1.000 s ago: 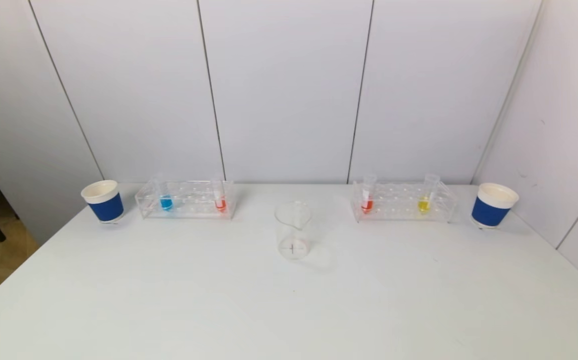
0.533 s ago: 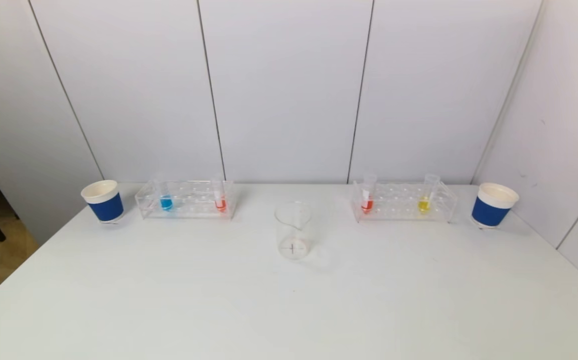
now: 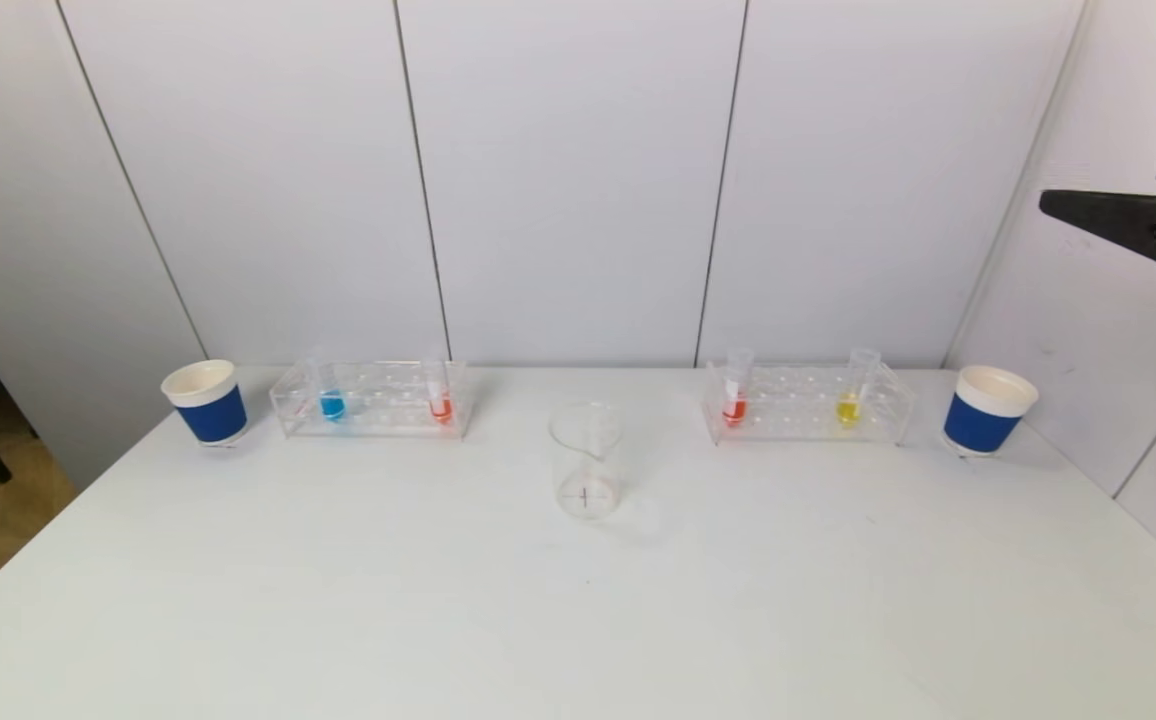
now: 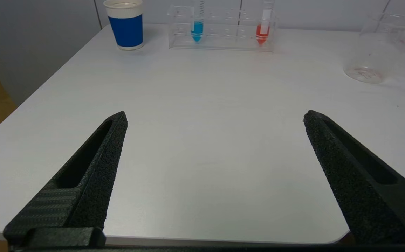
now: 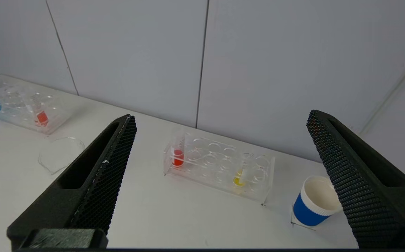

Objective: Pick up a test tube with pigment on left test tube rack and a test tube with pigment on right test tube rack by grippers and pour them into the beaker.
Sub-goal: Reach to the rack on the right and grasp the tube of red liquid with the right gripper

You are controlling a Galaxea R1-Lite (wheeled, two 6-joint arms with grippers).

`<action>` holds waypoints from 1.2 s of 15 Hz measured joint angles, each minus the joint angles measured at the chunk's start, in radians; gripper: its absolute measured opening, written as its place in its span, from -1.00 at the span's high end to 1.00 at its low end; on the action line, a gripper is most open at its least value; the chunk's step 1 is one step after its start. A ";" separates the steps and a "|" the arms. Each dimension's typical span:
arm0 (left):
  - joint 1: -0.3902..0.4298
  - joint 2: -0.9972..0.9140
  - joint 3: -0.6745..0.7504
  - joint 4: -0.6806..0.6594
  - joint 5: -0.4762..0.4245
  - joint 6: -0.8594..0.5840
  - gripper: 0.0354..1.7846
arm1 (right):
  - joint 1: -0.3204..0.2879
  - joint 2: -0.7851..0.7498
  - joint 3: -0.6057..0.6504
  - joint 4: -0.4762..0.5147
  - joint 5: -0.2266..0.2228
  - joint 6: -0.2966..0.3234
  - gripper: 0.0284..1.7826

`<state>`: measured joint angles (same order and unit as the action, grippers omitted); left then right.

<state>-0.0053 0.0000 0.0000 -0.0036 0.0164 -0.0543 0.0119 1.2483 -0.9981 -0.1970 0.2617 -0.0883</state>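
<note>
Hovering high to the right of the right rack [image 3: 806, 402], the right hand [image 5: 220, 122] gapes wide, as does the low left hand [image 4: 214, 117].

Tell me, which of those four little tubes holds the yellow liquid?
The yellow test tube stands in the right test tube rack, at the end nearest the right-hand blue paper cup. Its rack-mate holds red; the left rack's tubes hold blue and red.

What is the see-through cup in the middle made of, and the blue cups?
The clear round beaker looks like glass or clear plastic: glossy, with the table showing through it. The two blue cups with white rims look like matte paper, with ribbed blue sleeves, though I cannot be sure.
</note>
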 joint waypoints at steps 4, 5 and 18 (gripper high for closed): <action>0.000 0.000 0.000 0.000 0.000 0.000 -0.98 | -0.001 0.089 -0.001 -0.023 0.083 -0.009 -0.99; 0.000 0.000 0.000 0.000 0.000 0.000 -0.98 | -0.001 0.108 -0.006 -0.024 0.088 -0.011 -0.99; 0.000 0.000 0.000 0.000 0.000 0.000 -0.98 | 0.123 0.352 0.198 -0.451 0.010 -0.001 -0.99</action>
<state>-0.0053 0.0000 0.0000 -0.0038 0.0162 -0.0547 0.1345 1.6000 -0.8000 -0.6479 0.2713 -0.0889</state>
